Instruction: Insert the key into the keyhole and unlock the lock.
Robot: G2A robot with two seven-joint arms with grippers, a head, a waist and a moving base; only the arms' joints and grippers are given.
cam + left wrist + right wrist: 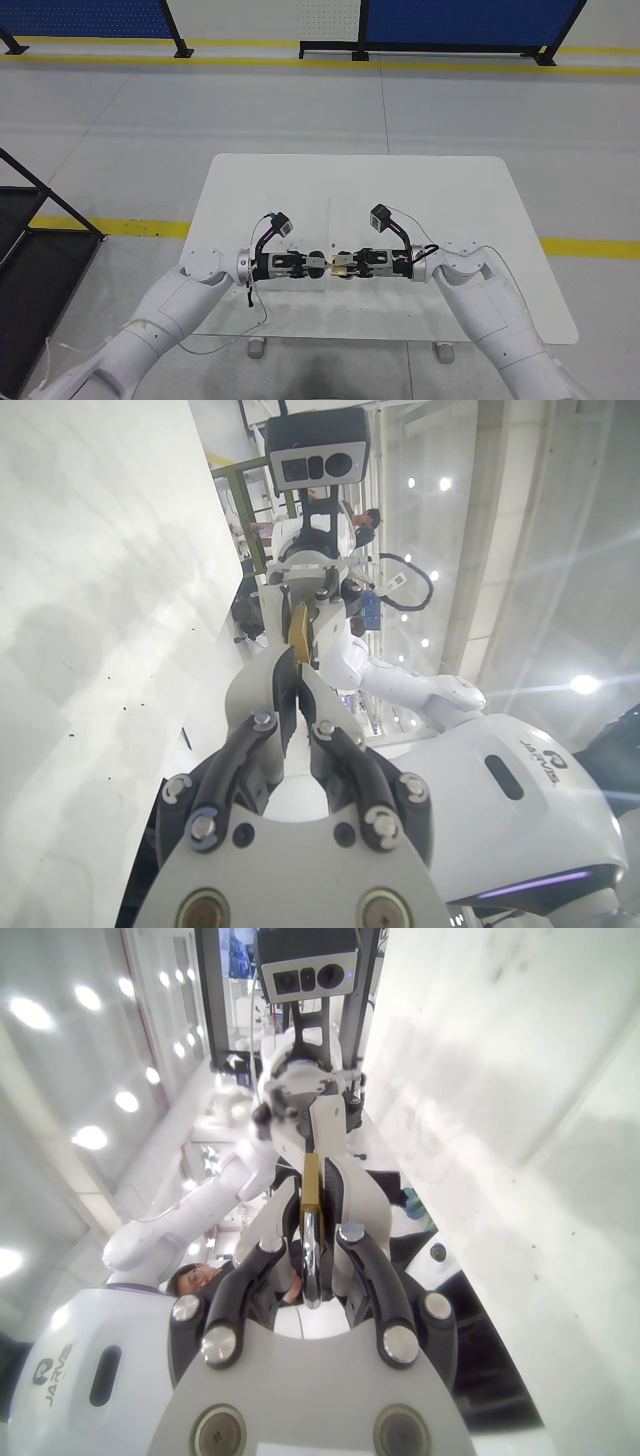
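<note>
Top view, L to R. My left gripper (320,264) is low-centre in frame, over the near part of the white table (450,200), pointing right. Its pads are almost together, pinching a thin flat bit that I take as the key (299,682). In the left wrist view v. little of it shows betw. the pads.

Just right of that is the brass lock (340,267), end-on to the left gripper and touching or nearly so. Can't tell if the key blade is in the keyhole.

Next right, my right gripper (354,266) faces left, nose to nose w/ the other. Its fingers are drawn in narrow, clamped on the lock body's flat sides. In the right wrist view the brass body sits mid-frame and the chrome shackle (310,1258) runs back betw. my fingers toward the wrist.
</note>
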